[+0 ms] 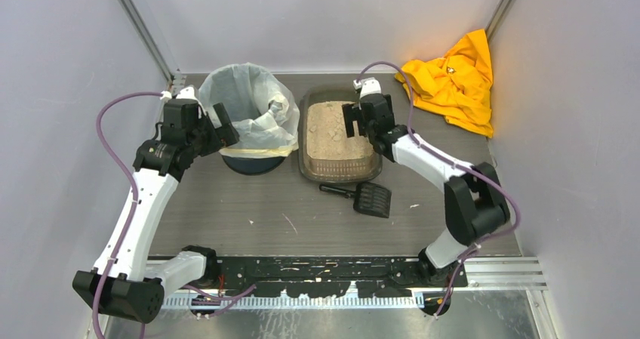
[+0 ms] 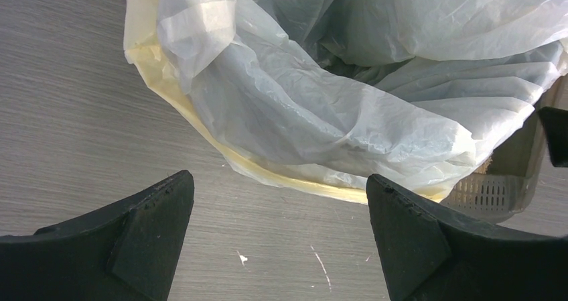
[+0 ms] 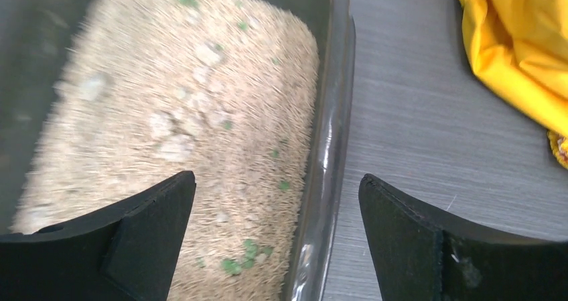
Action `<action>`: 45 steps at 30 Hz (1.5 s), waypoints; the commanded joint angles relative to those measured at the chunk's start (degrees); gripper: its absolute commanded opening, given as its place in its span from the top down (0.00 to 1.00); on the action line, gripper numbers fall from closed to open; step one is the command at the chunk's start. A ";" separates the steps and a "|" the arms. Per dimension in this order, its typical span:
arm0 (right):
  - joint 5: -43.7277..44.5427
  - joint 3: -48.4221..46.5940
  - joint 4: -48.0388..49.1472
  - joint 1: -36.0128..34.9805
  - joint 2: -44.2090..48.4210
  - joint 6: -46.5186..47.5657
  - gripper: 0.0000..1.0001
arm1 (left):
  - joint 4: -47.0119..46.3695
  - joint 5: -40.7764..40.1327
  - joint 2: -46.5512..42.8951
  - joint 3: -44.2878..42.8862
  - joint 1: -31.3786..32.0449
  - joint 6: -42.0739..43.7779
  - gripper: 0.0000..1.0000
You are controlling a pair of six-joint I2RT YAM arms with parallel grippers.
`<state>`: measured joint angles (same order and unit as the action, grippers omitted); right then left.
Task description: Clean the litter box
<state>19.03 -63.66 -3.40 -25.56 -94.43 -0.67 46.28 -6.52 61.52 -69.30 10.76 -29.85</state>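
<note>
A grey wood-grain table (image 1: 226, 218) spans the top view. Centre left stands the round bin (image 1: 268, 131), lined with crinkled white plastic. Just right of it lies the litter box (image 1: 337, 174), a shallow translucent tray with rounded corners and pale, clumpy granules. A crumpled yellow cloth (image 1: 453, 82) sits upper right, and a black slotted scoop (image 1: 370, 198) lies below the tray. The left gripper (image 2: 278, 187) by the bin and the right gripper (image 3: 276, 184) over the tray's right rim gape wide, empty.

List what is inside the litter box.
The litter box holds pale sandy granules, with whitish clumps and small green specks on top. Anything buried beneath the granules is covered and cannot be seen.
</note>
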 commanded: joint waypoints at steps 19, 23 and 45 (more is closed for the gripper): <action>3.58 21.85 -10.05 -25.09 27.89 -5.92 0.00 | -2.39 6.26 -8.24 0.44 3.16 -1.36 0.07; 4.24 22.21 -9.80 -26.48 25.19 -7.30 0.00 | -2.64 6.26 -8.78 0.57 3.17 -1.17 0.07; 3.43 10.01 -20.49 -28.93 6.30 -6.65 0.00 | -2.34 6.96 -7.92 0.92 3.03 0.01 0.07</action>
<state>24.77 -52.14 -23.22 -54.89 -86.15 -6.37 46.06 -0.08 53.78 -68.18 13.76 -30.98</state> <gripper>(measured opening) 0.996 0.930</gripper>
